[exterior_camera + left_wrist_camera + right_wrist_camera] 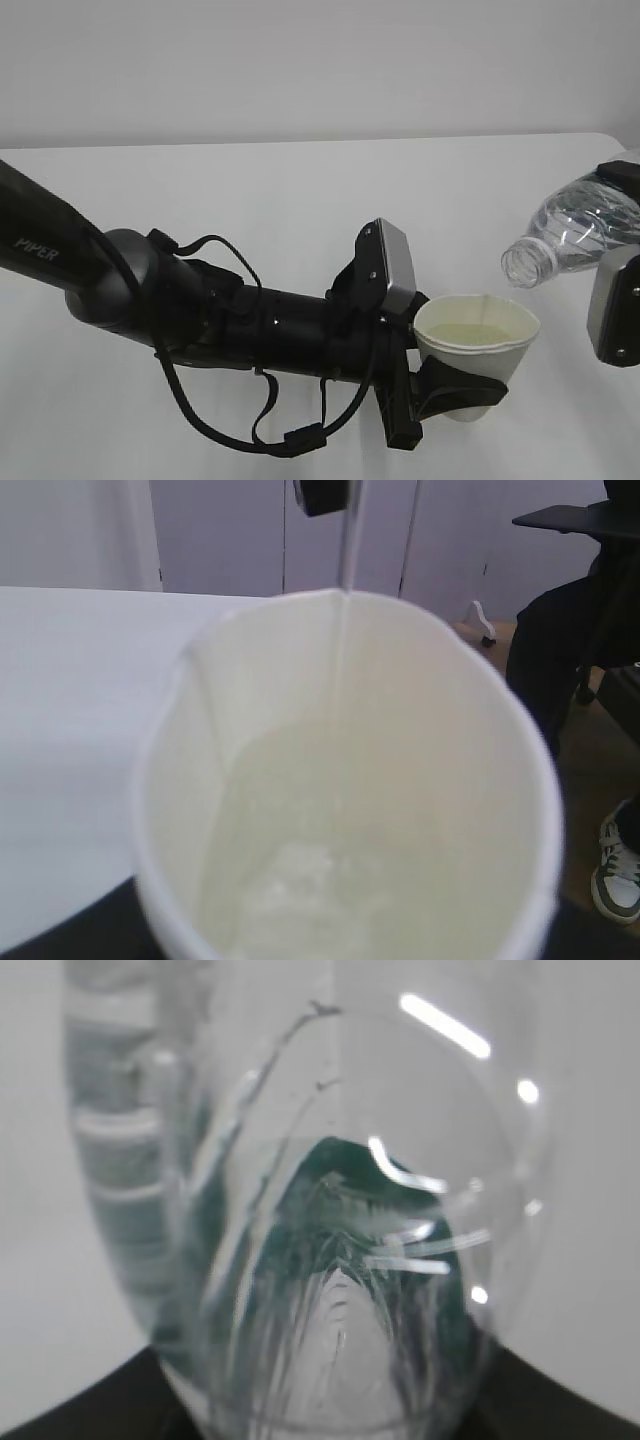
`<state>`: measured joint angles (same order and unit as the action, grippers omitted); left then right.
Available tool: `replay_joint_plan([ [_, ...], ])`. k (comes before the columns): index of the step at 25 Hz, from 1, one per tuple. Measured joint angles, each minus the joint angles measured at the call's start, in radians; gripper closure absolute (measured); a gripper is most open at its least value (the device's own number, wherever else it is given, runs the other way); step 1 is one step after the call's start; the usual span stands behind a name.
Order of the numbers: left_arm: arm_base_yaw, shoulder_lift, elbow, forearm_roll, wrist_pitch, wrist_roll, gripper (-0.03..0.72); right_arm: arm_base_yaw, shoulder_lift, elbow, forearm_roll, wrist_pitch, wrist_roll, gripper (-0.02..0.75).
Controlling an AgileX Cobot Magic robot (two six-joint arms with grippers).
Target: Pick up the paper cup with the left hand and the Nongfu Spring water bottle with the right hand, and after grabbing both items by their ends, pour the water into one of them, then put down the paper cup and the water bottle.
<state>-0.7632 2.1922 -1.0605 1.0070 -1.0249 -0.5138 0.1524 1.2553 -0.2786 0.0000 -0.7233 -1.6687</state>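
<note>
The white paper cup (pixel 478 345) hangs upright above the table, my left gripper (pixel 465 385) shut on its lower half with black fingers (pixel 450 383) wrapped round it. Pale water (pixel 473 334) lies inside. In the left wrist view the cup's cream wall (pixel 400 730) fills the frame, with water (pixel 330 880) at the bottom. The clear Nongfu Spring water bottle (pixel 575 232) is tilted, its open mouth (pixel 524 264) pointing down-left just above and right of the cup's rim. A thin stream shows in the left wrist view, falling into the cup. My right gripper (pixel 622 205) is shut on its base end at the frame edge. The bottle (pixel 330 1210) fills the right wrist view.
The white table (pixel 300 200) stretches behind, its rounded far corner at the back right (pixel 605 140). Black cables (pixel 250 430) loop under the left arm. In the left wrist view a person's dark legs (pixel 575 660) and shoe (pixel 618 875) stand beyond the table's edge.
</note>
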Motion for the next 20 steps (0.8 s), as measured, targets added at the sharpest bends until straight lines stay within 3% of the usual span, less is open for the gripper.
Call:
replay_joint_plan([
  [20,0.0,0.0,0.0,0.0,0.0,0.0,0.304,0.0,0.0,0.0,0.0,-0.007,-0.017,0.382],
])
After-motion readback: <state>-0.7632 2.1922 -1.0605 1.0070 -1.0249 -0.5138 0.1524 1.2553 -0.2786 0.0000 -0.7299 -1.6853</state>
